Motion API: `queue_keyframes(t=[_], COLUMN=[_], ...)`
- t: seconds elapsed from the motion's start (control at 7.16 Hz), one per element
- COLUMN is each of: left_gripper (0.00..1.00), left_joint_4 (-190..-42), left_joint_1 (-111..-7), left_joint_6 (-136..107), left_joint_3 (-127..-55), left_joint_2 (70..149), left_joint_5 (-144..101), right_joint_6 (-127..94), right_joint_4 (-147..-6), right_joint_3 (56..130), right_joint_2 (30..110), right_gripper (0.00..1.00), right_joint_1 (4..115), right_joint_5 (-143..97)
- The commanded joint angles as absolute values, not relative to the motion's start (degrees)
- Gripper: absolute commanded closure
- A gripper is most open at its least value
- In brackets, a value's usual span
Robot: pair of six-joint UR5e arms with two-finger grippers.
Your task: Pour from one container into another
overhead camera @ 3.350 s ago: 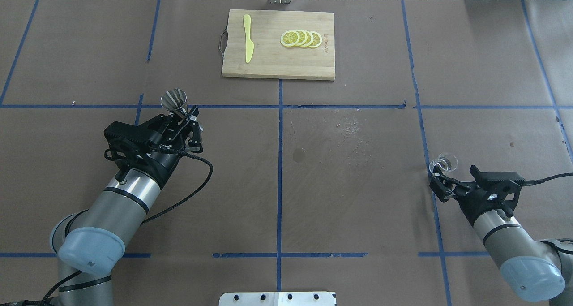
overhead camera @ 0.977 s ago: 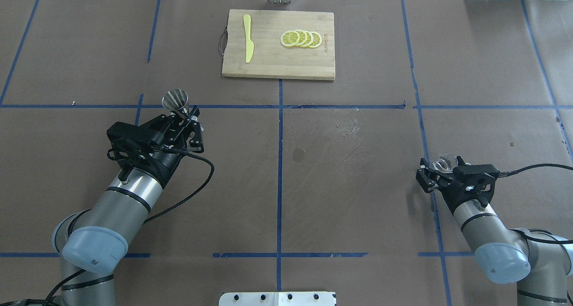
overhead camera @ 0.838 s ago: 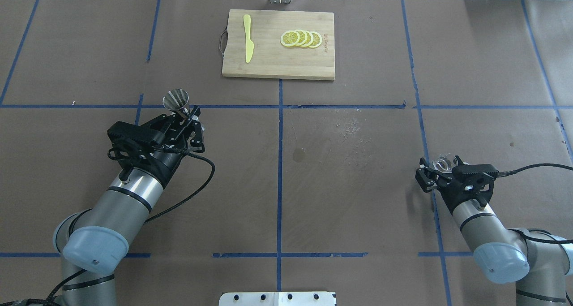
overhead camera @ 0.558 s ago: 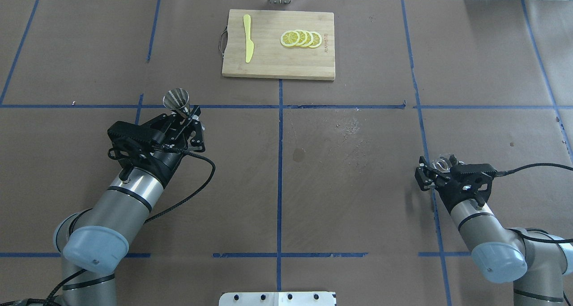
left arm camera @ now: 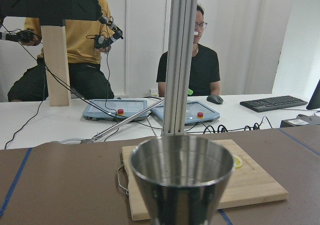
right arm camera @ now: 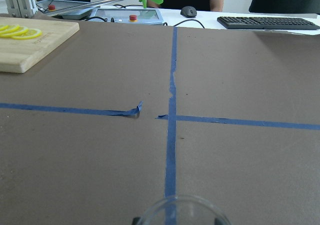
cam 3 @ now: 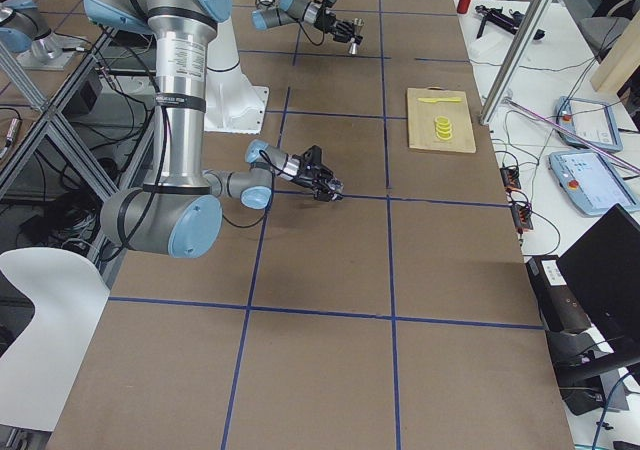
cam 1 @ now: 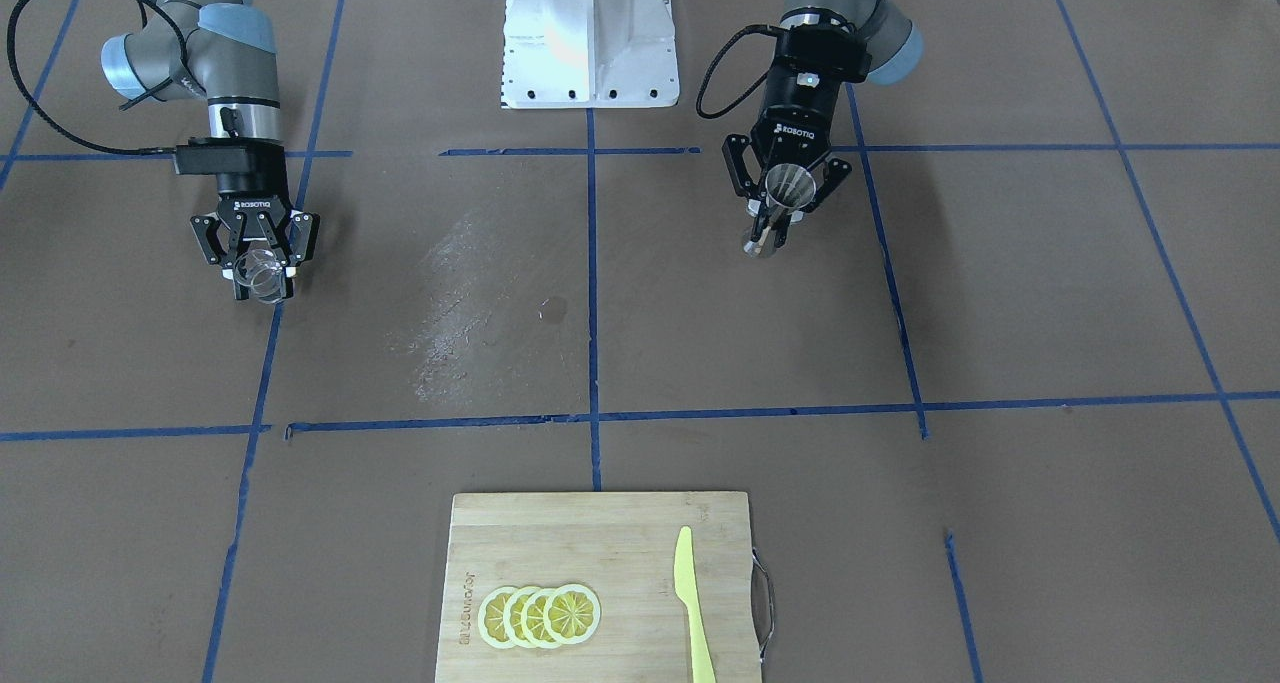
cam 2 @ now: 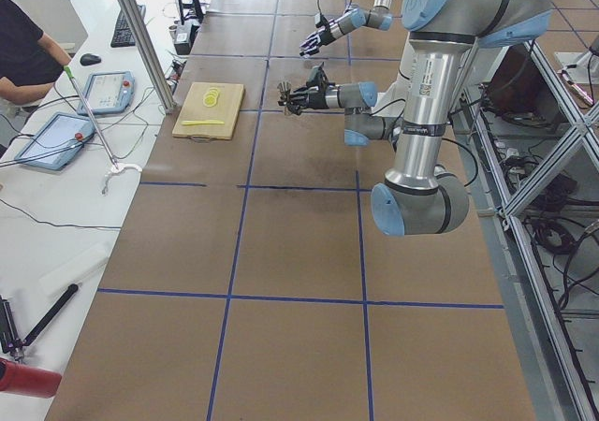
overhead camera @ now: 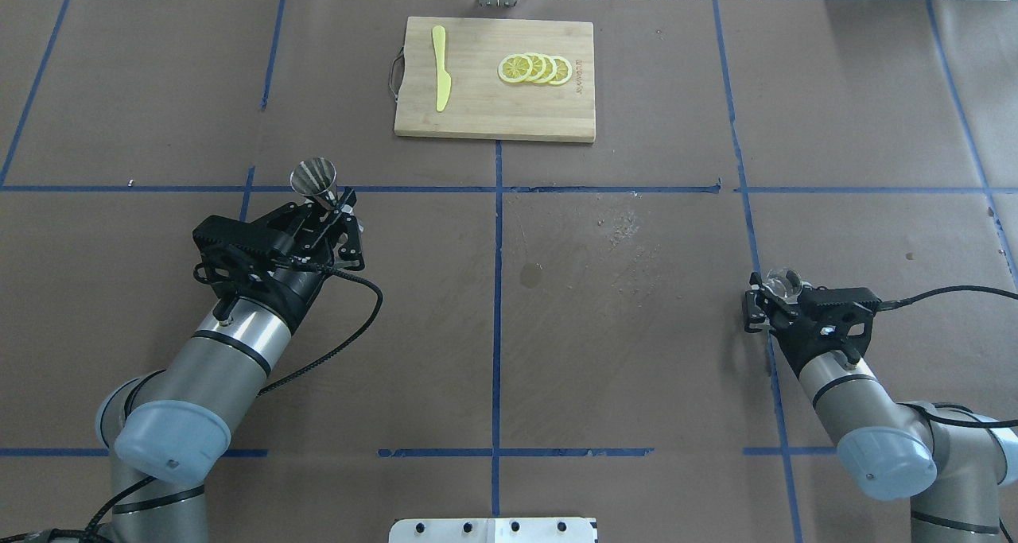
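Observation:
The steel jigger (overhead camera: 312, 179) is held upright in the air with my left gripper (overhead camera: 330, 207) shut on its narrow waist. Seen from the front, the jigger (cam 1: 781, 191) sits between the left gripper's (cam 1: 779, 213) fingers. Its open cone (left arm camera: 182, 177) fills the bottom of the left wrist view. The clear glass cup (overhead camera: 782, 282) sits at the table's right side, and my right gripper (overhead camera: 773, 298) is shut on it. From the front, the cup (cam 1: 262, 271) shows inside the right gripper (cam 1: 260, 275). Only the cup's rim (right arm camera: 177, 209) shows in the right wrist view.
A bamboo cutting board (overhead camera: 477, 106) lies at the far middle, with a yellow plastic knife (overhead camera: 440, 67) and several lemon slices (overhead camera: 534, 68) on it. A whitish smear (overhead camera: 624, 229) and a dark spot (overhead camera: 530, 274) mark the brown table cover between the arms.
My right gripper swung round, advanced onto the glass cup and closed its fingers on it. The left arm, holding the jigger, barely shifted.

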State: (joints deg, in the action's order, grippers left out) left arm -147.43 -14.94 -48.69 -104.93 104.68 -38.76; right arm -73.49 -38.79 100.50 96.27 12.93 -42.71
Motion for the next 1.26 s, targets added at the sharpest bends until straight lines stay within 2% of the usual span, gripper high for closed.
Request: queue_keyframes(t=[0.0,0.28,0.56,0.84,1.12], left_gripper=[1.00,1.00,1.00,1.00,1.00], left_joint_4=[-147.48,-147.48,-147.57,-147.74,-147.74], left_joint_1=[-14.94,-14.59,-14.33,-13.89,-13.89], left_joint_6=[-48.69,-48.00,-42.29,-41.84,-40.44], left_joint_3=[-104.85,-104.85,-102.59,-97.58,-95.98], left_joint_2=[104.68,104.68,109.04,114.93,116.89], left_joint_5=[-38.76,-39.54,-42.45,-43.06,-46.31], right_joint_6=[-68.16,-58.69,-40.76,-38.25,-34.02], right_joint_4=[-38.93,-38.94,-39.55,-39.64,-39.81], right_joint_3=[105.89,108.45,109.69,109.86,110.04], right_joint_2=[96.59,95.89,90.64,87.20,83.95], right_gripper=[1.00,1.00,1.00,1.00,1.00], right_joint_1=[16.59,18.19,20.56,20.92,20.83], right_joint_5=[-46.91,-47.28,-49.21,-52.97,-53.17])
